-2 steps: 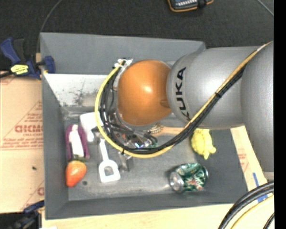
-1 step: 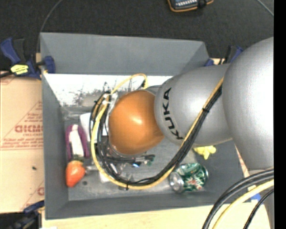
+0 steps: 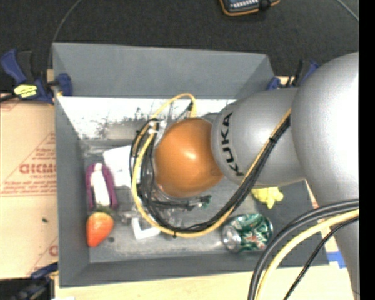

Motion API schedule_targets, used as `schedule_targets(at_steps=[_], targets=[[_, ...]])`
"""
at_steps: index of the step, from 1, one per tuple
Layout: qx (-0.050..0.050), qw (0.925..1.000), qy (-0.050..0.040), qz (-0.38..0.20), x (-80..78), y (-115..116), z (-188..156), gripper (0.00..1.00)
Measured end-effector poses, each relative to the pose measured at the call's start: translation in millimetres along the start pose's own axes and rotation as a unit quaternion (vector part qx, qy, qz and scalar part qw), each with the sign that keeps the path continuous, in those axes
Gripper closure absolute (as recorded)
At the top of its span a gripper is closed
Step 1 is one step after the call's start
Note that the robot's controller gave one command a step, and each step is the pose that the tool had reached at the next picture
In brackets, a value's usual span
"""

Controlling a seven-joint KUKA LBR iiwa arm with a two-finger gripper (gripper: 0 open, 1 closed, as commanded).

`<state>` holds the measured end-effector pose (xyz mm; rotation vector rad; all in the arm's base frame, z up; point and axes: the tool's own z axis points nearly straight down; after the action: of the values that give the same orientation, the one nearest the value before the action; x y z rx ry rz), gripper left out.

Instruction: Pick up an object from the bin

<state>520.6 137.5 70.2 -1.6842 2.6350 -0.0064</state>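
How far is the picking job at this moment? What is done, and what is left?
Done: the arm is inside the bin, its orange wrist cover over the middle of the floor. In hand: no thing is seen lifted; the cover hides what is beneath it. Left: the grasp and the lift. The purple-and-white bottle, the orange-red strawberry and the green can lie on the floor.

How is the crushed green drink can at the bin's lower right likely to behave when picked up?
The crushed green can is visibly dented, so it would probably buckle further under a squeeze. Crushed like that, it is likely empty and light. Its crumpled sides should stop it rolling far.
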Motion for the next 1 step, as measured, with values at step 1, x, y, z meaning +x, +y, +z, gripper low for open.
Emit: schedule_targets(at_steps=[1], targets=[[-0.002, 0.9995, -0.0018, 0.032, -6.0, -4.2, -0.8, 1.0]])
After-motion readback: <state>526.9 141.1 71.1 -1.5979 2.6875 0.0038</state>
